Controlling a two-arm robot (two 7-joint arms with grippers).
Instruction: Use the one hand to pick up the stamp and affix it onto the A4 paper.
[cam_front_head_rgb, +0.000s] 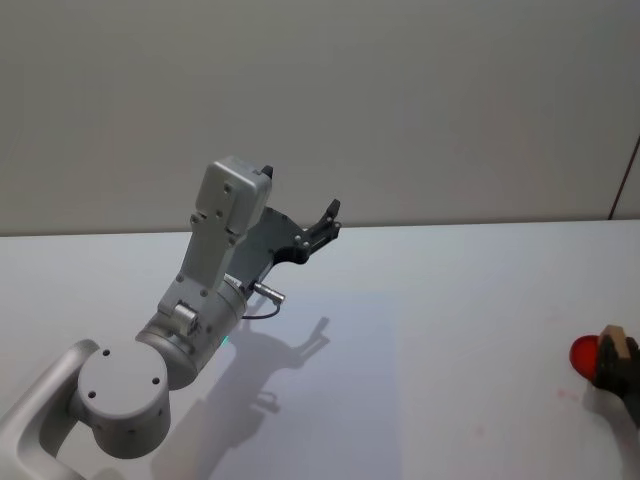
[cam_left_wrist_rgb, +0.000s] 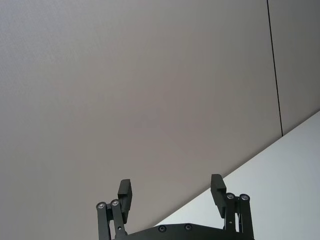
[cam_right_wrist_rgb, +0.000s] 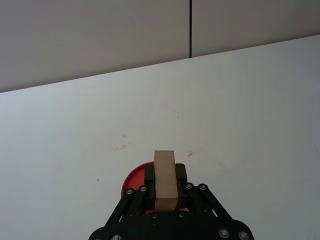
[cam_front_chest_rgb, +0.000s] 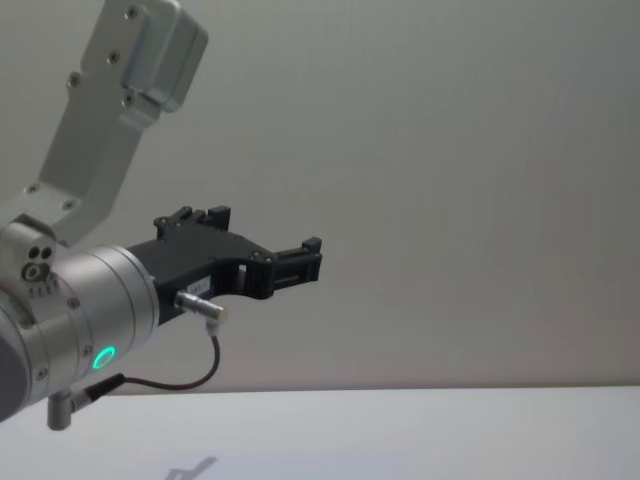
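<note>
Plainly, the stamp (cam_right_wrist_rgb: 164, 167) is a small tan block with a wood-like face, rectangular and narrow, standing on end. A red round piece (cam_right_wrist_rgb: 134, 181) sits just beneath it. I cannot tell whether that piece is part of the stamp or a separate pad.

The right gripper (cam_right_wrist_rgb: 165, 173) has its black fingers (cam_right_wrist_rgb: 149, 173) pressed against the block's two flat sides, so the stamp is clamped between them with its top edge poking out beyond the fingertips. In the head view the stamp (cam_front_head_rgb: 619, 343) and right gripper (cam_front_head_rgb: 616, 368) are at the far right edge of the white table (cam_front_head_rgb: 450, 300), with the red piece (cam_front_head_rgb: 585, 352) on the block's left. A few faint red marks (cam_right_wrist_rgb: 122, 147) dot the table just beyond the stamp.

The left gripper (cam_front_head_rgb: 325, 224) is raised well above the table on the left, well apart from the stamp. Its fingers (cam_left_wrist_rgb: 125, 189) are spread wide with nothing between them, and it points toward the far wall (cam_front_chest_rgb: 450, 150).
</note>
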